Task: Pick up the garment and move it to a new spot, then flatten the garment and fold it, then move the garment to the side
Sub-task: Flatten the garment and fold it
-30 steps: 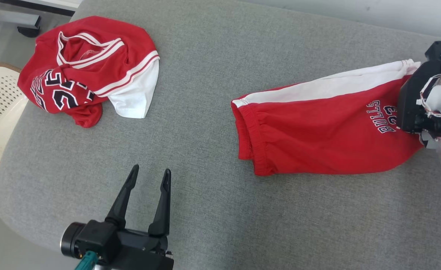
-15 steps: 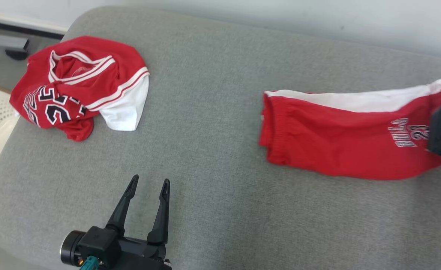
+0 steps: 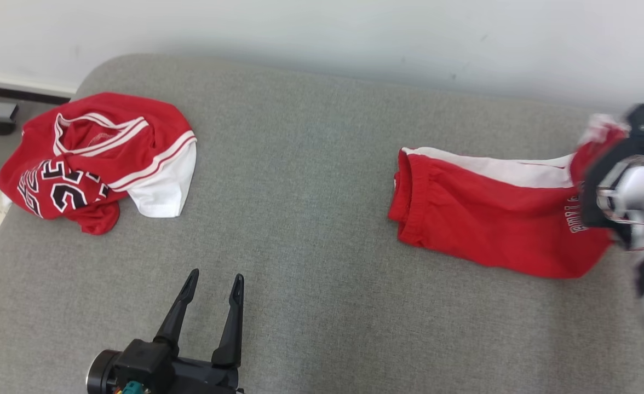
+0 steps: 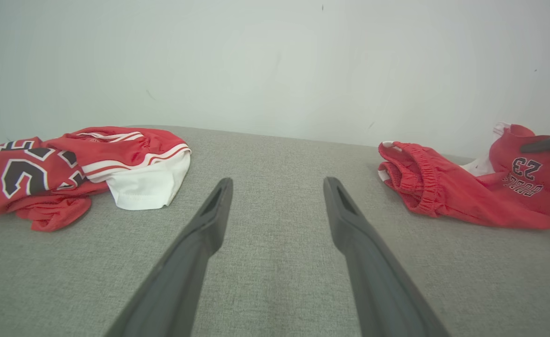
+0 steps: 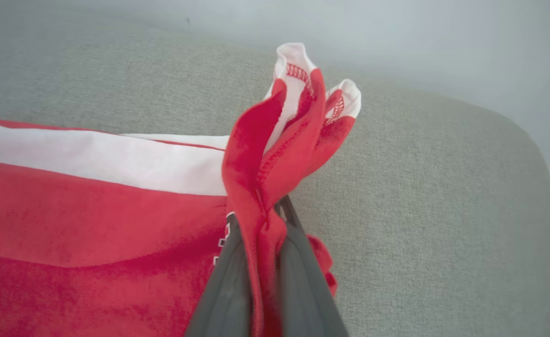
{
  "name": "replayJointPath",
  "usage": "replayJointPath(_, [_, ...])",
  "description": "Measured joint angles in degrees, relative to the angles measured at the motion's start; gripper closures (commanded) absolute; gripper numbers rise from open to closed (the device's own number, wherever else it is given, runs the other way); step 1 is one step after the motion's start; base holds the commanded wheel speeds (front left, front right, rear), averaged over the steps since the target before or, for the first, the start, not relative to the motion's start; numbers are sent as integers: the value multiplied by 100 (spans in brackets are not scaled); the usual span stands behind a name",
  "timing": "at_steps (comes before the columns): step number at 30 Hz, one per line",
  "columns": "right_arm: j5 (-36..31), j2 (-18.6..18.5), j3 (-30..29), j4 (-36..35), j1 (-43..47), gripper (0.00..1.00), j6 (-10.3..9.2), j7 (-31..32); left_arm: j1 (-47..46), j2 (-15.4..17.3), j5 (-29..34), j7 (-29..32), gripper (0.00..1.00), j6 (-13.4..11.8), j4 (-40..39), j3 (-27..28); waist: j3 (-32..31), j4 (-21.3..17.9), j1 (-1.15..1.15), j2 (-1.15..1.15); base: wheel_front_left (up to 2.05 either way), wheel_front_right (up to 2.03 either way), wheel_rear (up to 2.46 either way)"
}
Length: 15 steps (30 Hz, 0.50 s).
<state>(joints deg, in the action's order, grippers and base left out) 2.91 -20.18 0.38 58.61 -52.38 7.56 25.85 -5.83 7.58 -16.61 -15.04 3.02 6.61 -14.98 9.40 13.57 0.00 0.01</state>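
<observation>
Shorts (image 3: 492,219), folded, lie on the grey surface (image 3: 311,306), well apart from the jersey (image 3: 89,158); the hem corner (image 5: 303,79) farthest from it is lifted. Right hand (image 5: 268,220) pressed together, pinching that bunched hem. Left hand (image 3: 216,274) spread, empty, nearer the jersey. Step judged: folding the shorts in half. Carry the lifted hem over toward the waistband and the jersey, and lay it down.

Jersey (image 3: 97,158) lies left on the cushion (image 3: 300,230), shorts (image 3: 492,224) right.
</observation>
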Motion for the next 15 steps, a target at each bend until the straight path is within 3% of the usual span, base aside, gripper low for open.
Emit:
replayJointPath(4, [47, 526, 414, -538, 200, 100, 0, 357, 21, 14, -16, 0, 0, 2, 5, -22, -134, -27, 0, 0, 0, 0, 0])
replayJointPath(10, [331, 891, 770, -1115, 454, 100, 0, 722, 97, 8, -59, 0, 0, 2, 34, -77, -219, 67, 0, 0, 0, 0, 0])
replayJointPath(15, [276, 1162, 598, -1393, 542, 100, 0, 843, 104, -9, -75, 0, 0, 5, 53, -127, -223, 231, -1, -1, 0, 0, 0])
